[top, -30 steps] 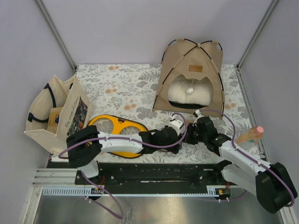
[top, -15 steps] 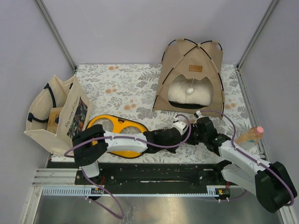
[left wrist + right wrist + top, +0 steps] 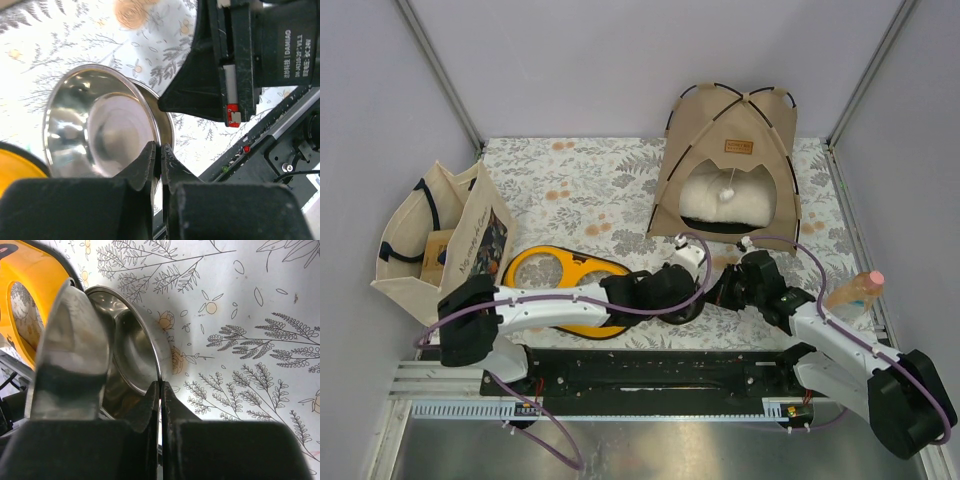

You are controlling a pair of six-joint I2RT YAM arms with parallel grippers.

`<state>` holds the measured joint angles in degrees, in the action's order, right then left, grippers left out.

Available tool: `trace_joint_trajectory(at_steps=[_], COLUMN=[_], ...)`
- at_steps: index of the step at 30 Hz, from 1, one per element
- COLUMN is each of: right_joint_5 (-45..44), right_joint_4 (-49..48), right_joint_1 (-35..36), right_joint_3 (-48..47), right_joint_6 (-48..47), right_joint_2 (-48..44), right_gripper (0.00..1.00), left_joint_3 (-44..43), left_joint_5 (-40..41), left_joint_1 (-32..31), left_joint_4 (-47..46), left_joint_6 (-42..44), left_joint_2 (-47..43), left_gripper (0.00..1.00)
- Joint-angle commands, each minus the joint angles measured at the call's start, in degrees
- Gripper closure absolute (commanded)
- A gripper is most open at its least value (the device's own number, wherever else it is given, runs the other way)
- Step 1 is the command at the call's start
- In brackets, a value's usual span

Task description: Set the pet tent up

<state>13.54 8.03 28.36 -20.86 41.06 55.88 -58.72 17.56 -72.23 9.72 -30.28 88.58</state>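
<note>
The tan pet tent (image 3: 725,165) stands upright at the back right of the floral mat, black poles crossing over its top. A white cushion (image 3: 720,205) and a hanging pompom (image 3: 728,192) show in its doorway. Both arms meet in front of it, well short of the tent. My left gripper (image 3: 160,148) is shut on the rim of a steel bowl (image 3: 100,125), and a second bowl's rim (image 3: 171,127) shows just behind it. My right gripper (image 3: 160,385) is shut on a steel bowl's rim (image 3: 150,340). The bowls are hidden under the arms in the top view.
A yellow two-hole bowl stand (image 3: 565,280) lies under the left arm. A cream tote bag (image 3: 435,245) stands at the left edge. A bottle with a pink cap (image 3: 855,293) stands near the right arm. The black rail (image 3: 640,375) runs along the near edge.
My left gripper has shut on the bowl rim. The left arm has swung its shoulder and elbow to the left. The right arm has barely moved, and the tent is unchanged.
</note>
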Motion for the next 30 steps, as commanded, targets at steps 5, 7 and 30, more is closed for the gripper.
trace_joint_trajectory(at_steps=[5, 7, 30], right_joint_5=[-1.85, -1.59, 8.78], right_joint_4=[2.07, 1.99, -4.6], right_joint_1=[0.47, 0.47, 1.34], right_joint_3=[-1.99, -2.16, -13.06], right_joint_6=[-0.01, -0.01, 10.88], right_joint_2=[-2.97, -2.27, -6.23], right_gripper=[1.0, 1.0, 1.0], left_joint_3=[-0.52, -0.61, -4.12], left_joint_5=[12.4, 13.02, 40.79], left_joint_1=[-0.11, -0.11, 1.56], left_joint_4=[4.61, 5.31, 38.87], left_joint_6=[-1.09, -1.18, -14.18], left_joint_2=[-11.4, -13.77, -39.52], left_gripper=[1.0, 1.0, 1.0])
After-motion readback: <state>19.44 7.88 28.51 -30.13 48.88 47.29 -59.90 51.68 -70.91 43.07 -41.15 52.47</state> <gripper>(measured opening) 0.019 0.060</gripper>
